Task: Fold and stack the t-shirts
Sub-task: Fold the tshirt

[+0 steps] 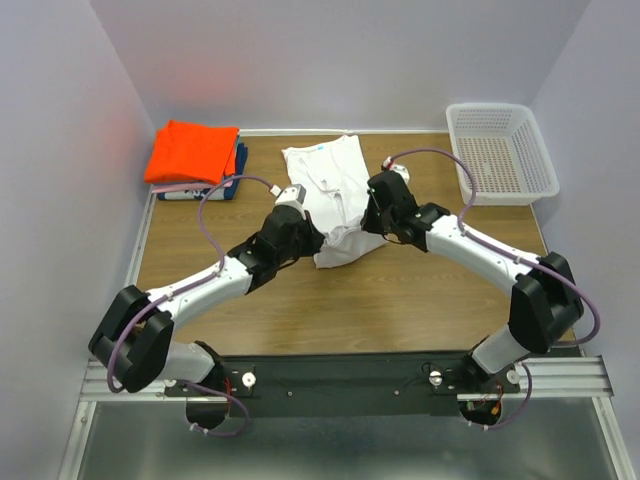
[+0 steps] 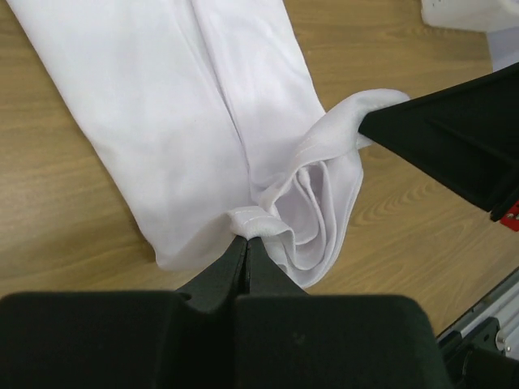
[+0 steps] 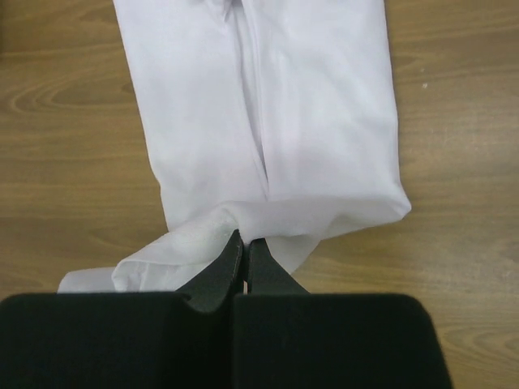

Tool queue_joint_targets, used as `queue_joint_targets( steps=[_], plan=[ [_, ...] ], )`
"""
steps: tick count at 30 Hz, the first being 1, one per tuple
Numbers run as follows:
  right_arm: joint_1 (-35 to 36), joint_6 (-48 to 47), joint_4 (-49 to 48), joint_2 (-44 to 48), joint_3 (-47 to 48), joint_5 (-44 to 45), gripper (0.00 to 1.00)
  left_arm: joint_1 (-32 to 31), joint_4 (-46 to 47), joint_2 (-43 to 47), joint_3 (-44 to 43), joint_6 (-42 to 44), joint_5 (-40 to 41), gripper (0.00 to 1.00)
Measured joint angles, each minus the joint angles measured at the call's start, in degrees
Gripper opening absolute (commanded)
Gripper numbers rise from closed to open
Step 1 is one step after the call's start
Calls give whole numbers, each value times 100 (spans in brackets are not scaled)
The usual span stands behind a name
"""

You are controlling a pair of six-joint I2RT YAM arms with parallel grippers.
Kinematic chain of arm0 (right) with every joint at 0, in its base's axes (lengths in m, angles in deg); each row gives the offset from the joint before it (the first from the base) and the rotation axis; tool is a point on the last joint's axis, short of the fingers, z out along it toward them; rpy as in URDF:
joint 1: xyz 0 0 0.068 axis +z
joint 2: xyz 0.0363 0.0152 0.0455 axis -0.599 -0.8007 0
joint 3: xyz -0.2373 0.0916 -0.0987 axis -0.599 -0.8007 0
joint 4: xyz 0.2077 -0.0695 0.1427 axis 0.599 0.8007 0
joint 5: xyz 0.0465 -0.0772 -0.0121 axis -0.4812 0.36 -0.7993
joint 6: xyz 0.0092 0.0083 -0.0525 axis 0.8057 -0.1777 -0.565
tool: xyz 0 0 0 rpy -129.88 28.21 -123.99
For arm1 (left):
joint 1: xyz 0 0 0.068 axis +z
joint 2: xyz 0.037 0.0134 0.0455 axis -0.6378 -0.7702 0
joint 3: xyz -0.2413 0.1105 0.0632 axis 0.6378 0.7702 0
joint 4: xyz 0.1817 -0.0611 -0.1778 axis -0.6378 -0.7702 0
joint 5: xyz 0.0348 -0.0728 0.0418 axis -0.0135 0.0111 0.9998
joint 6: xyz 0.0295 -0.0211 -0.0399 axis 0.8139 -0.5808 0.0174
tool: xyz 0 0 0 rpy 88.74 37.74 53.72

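A white t-shirt (image 1: 330, 185) lies folded lengthwise in the middle of the table, collar toward the back. My left gripper (image 2: 246, 238) is shut on its hem at the near left corner and lifts the cloth (image 2: 186, 113). My right gripper (image 3: 245, 237) is shut on the hem at the near right corner of the shirt (image 3: 268, 121). Both hold the near end raised and bunched. A folded orange t-shirt (image 1: 192, 151) lies on a folded dark blue one (image 1: 238, 162) at the back left.
A white plastic mesh basket (image 1: 500, 152) stands at the back right of the wooden table (image 1: 400, 300). Grey walls close in the back and sides. The right arm's black finger (image 2: 454, 138) shows in the left wrist view.
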Motion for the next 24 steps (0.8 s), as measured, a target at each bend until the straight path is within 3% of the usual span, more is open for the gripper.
queue_joint_targets(
  steps=[8,24],
  plan=[
    [-186,-247,-13,-789,905,415,1,640,-4,-619,-704,350,-24,0],
    [-533,-809,-63,-2267,2284,308,1,1333,-20,-1794,-1550,737,-173,0]
  ],
)
